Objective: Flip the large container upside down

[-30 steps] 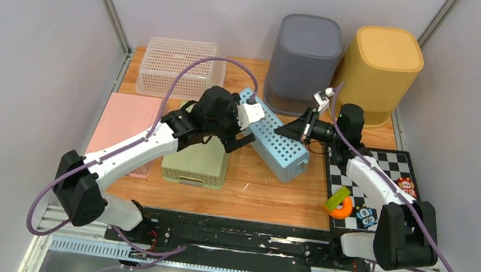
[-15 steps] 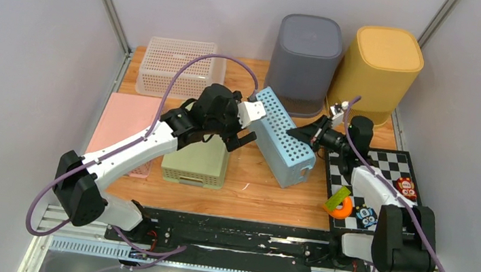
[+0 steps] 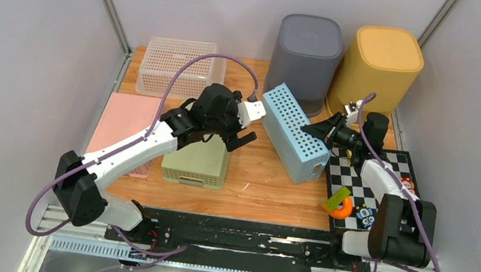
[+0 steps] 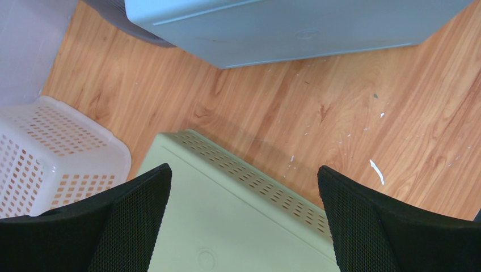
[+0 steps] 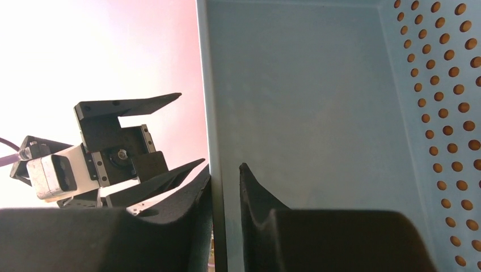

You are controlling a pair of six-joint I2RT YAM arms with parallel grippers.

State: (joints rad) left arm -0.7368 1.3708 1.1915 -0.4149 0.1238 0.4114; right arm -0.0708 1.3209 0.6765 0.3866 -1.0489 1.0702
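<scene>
The large container (image 3: 295,132) is a light blue perforated box standing tipped on one long side in the middle of the table. Its open mouth faces right. My right gripper (image 3: 318,131) straddles the mouth's rim; in the right wrist view the thin wall (image 5: 218,113) runs between the fingers of this gripper (image 5: 225,167). The outer finger touches it, and a small gap shows at the inner finger, so the jaws are slightly open. My left gripper (image 3: 250,125) hangs wide open just left of the box, holding nothing. The left wrist view shows that gripper (image 4: 243,170) over a green box, with the blue box's smooth base (image 4: 283,22) beyond.
An upturned green box (image 3: 197,162) lies under the left gripper, with a pink tray (image 3: 126,123) to its left and a white basket (image 3: 177,67) behind. Grey (image 3: 305,54) and yellow (image 3: 378,70) bins stand at the back. A chequered mat (image 3: 383,183) with small toys (image 3: 339,203) lies at the right.
The right gripper has drawn back to the right with the rim, tipping the blue box up onto its side. Its jaws have just parted a little. The left arm has hardly moved.
</scene>
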